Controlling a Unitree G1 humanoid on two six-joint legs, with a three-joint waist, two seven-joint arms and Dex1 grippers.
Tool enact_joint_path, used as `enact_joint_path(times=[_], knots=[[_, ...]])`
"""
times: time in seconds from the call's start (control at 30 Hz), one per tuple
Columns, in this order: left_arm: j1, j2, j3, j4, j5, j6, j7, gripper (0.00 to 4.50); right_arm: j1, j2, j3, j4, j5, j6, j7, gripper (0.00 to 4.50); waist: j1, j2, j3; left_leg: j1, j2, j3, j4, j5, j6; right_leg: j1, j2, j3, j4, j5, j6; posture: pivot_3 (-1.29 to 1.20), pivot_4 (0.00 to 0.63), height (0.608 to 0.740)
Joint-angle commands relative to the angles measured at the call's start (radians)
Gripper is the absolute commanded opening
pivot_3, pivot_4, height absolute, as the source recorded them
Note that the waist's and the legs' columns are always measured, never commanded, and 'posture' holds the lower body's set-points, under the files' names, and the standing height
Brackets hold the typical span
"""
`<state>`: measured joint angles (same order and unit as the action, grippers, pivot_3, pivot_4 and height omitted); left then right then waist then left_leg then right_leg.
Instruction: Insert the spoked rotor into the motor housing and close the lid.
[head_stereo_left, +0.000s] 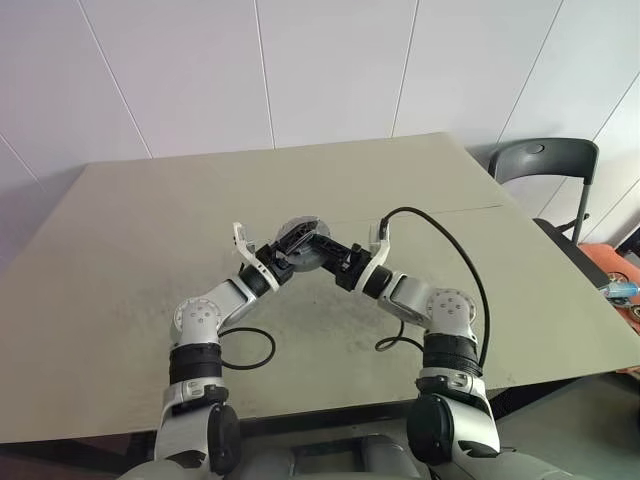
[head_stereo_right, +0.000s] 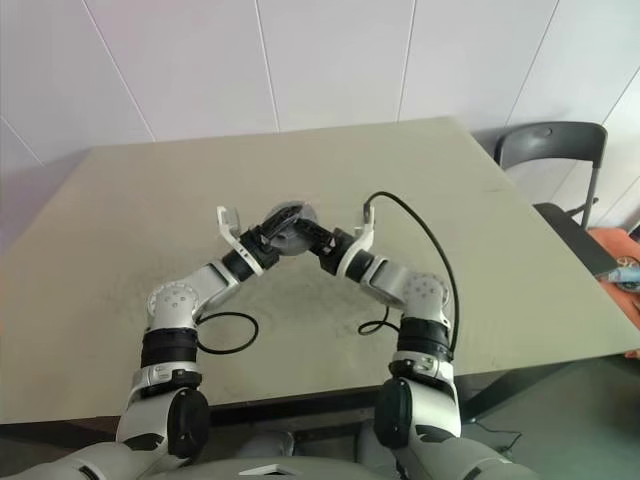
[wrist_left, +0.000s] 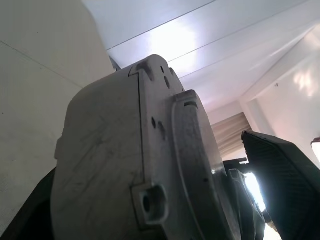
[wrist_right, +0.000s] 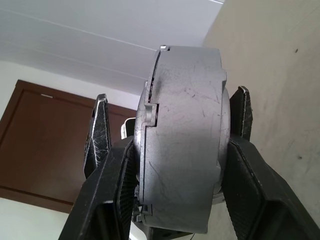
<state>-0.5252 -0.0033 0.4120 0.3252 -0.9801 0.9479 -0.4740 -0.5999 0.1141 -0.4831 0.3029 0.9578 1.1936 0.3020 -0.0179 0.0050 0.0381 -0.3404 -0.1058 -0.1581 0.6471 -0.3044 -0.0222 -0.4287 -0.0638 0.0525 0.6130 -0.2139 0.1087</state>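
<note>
Two end effectors: both met over the middle of the bench (head_stereo_left: 120, 230), raised above its top, with a round grey assembly between them.
Left end effector (head_stereo_left: 290, 243): its black fingers stood spread wide, as its wrist view showed, one ribbed finger (wrist_left: 280, 175) well apart from the grey body; whether any part of it touched the assembly could not be told.
Motor housing (wrist_right: 182, 135): a thick grey round body seen edge-on, held off the bench between the two arms.
Lid (head_stereo_left: 297, 232): the round grey cap faced the head camera with a dark centre, seated on the housing; a thin seam (wrist_right: 152, 100) ran along the rim where the two parts joined.
Spoked rotor: could not be made out, presumably hidden inside the closed assembly.
Right end effector (wrist_right: 170, 145): half open and clamped across the thickness of the housing, one black ribbed finger (wrist_right: 102, 150) on each flat face.
Head views: showed both arms angled inward to form a peak, black cables (head_stereo_left: 450, 250) looping from the wrists, and a dark chair (head_stereo_left: 545, 165) past the bench's right corner.
Left wrist view: gave the housing's outer shell close up, with small holes and a mounting lug (wrist_left: 150, 202).
Right wrist view: gave the clamped grip, and a brown door (wrist_right: 45, 145) behind.
</note>
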Motion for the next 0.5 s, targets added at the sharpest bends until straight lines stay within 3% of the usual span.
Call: enact_joint_path(times=[0.03,0.2,0.33,0.5], knots=[[-0.032,-0.008,0.024,0.002,-0.045,-0.013,-0.001,4.26,-0.017,0.004,0.019,-0.048,0.053,-0.011,0.029,2.11,0.000,0.000,0.000,0.000,0.000,0.000,0.000,0.000,0.000,0.000,0.000,0.000,0.000,0.000,0.000,0.00,0.000,0.740],[-0.035,-0.014,0.054,0.017,-0.079,-0.021,0.010,3.03,-0.012,0.000,0.015,-0.039,0.060,-0.034,0.033,2.11,0.000,0.000,0.000,0.000,0.000,0.000,0.000,0.000,0.000,0.000,0.000,0.000,0.000,0.000,0.000,0.00,0.000,0.740],[-0.028,-0.017,0.061,0.002,-0.115,-0.021,0.005,2.44,-0.015,0.004,-0.004,-0.032,0.092,-0.058,0.039,2.11,0.001,0.000,0.000,0.000,0.000,0.000,0.000,0.000,0.000,0.000,0.000,0.000,0.000,0.000,0.000,0.00,0.000,0.740],[-0.022,-0.030,0.065,-0.009,-0.161,-0.022,0.020,2.34,-0.017,0.013,-0.020,-0.035,0.136,-0.066,0.041,2.11,0.001,0.000,0.000,0.000,0.000,0.000,0.000,0.000,0.000,0.000,0.000,0.000,0.000,0.000,0.000,0.00,0.000,0.740]])
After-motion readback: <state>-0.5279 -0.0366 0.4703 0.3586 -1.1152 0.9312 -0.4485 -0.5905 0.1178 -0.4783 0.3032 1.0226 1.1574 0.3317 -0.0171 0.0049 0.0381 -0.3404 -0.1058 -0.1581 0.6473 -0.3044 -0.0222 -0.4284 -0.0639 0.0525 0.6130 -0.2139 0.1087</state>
